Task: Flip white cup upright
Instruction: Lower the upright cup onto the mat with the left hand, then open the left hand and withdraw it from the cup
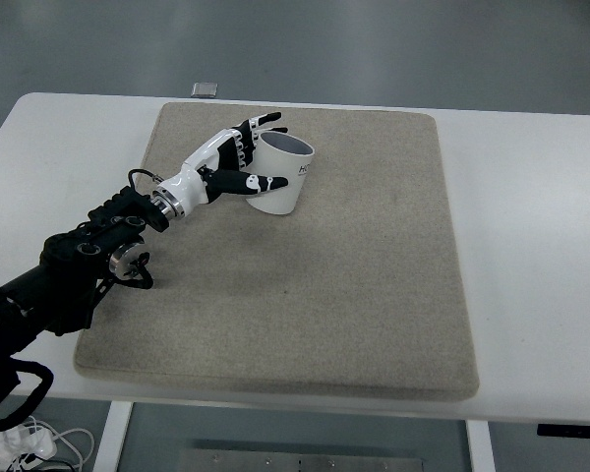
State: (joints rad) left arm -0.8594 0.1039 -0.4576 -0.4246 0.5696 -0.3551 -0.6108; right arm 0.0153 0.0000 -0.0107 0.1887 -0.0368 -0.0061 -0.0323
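One white cup [280,177] within left hand [234,159]

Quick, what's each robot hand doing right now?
Left hand: open around the white cup, which stands on the mat.
Right hand: not in the picture.

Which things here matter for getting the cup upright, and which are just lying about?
In the job:
- white cup, open end facing up
- left hand, fingers open around the cup
- grey mat under the cup

Just lying about:
- small grey object at the table's far edge
- white table
- cables at bottom left
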